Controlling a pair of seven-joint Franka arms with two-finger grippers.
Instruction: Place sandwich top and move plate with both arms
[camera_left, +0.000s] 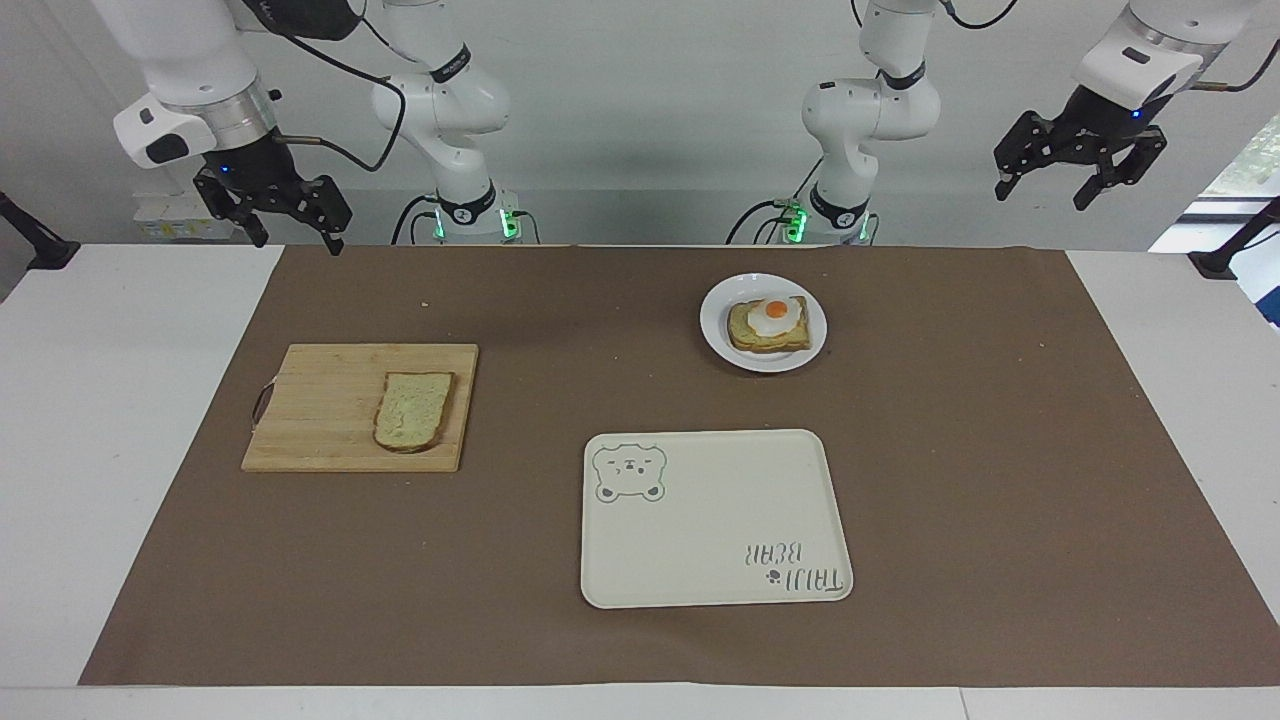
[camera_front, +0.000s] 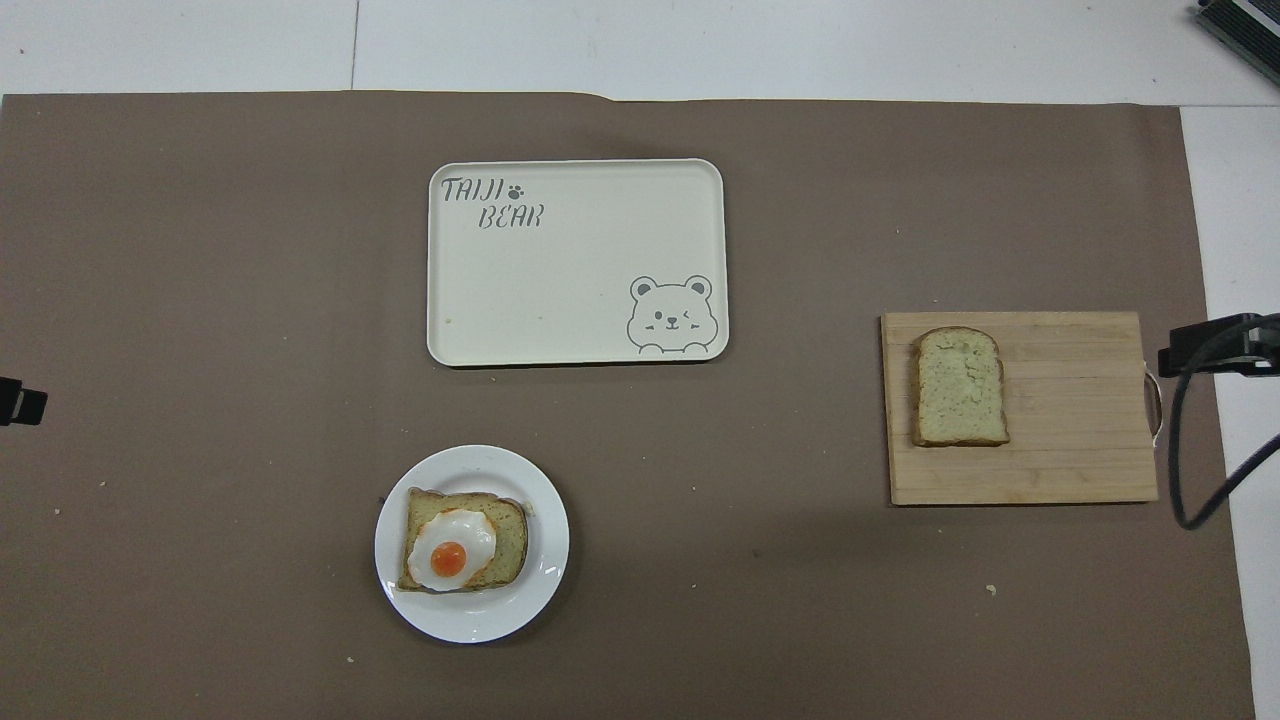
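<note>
Pale, speckled and brown-crusted, the sandwich top (camera_left: 412, 410) lay flat on the wooden cutting board (camera_left: 320, 400), near the board's edge toward the table's middle, at the right arm's end of the brown mat (camera_left: 1000, 450). It looked light, soft and easily crushed, so a gentle pinch across its crusts, where the slice is firmest, seemed the safest hold. The plate (camera_left: 716, 335), glossy and probably slippery, sat close to the mat's edge nearest the robots, carrying the toast with a fried egg (camera_left: 768, 322); its thin rim on two facing sides looked the natural place for both arms. The cream tray (camera_left: 700, 560) lay farther from the robots. The right gripper (camera_left: 290, 220) hung over the cutting board's end of the mat, jaws spread, holding nothing. The left gripper (camera_left: 1080, 175) hung high over the mat's opposite end, likewise spread and empty.
</note>
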